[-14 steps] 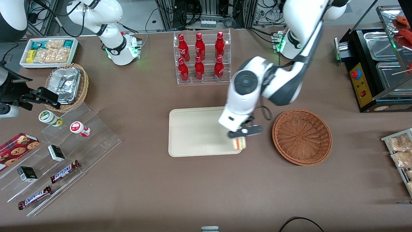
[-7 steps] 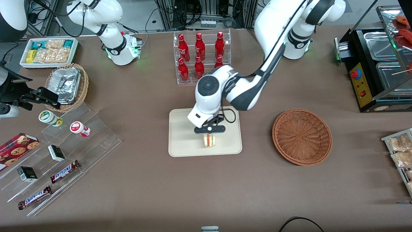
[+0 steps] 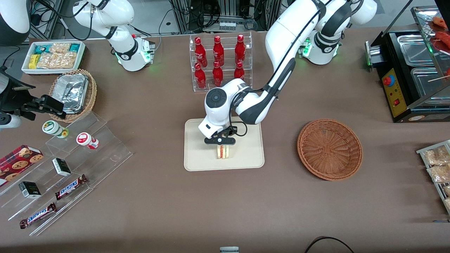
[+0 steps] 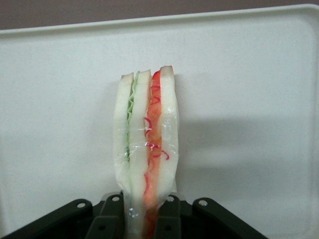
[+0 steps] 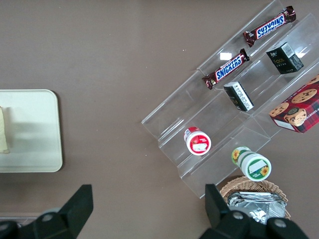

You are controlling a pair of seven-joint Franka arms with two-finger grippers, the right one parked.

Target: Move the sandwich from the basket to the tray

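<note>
My gripper hangs over the middle of the tray, jaws pinched on the sandwich, which I hold upright on its edge. From my wrist camera the wedge stands with its layers facing me — pale bread on the outside, green filling on one side, red-orange on the other, all under clear wrap — and its base sits clamped between my black fingers. The cream surface of the tray spreads out around it, with the low rim and brown table just past it. Whether the sandwich's free end touches the tray or floats just above it, I cannot tell. The basket lies well apart to one side of the tray, a round reddish-brown wicker bowl with nothing in it. A clear rack of red bottles stands farther from the front camera than the tray.
</note>
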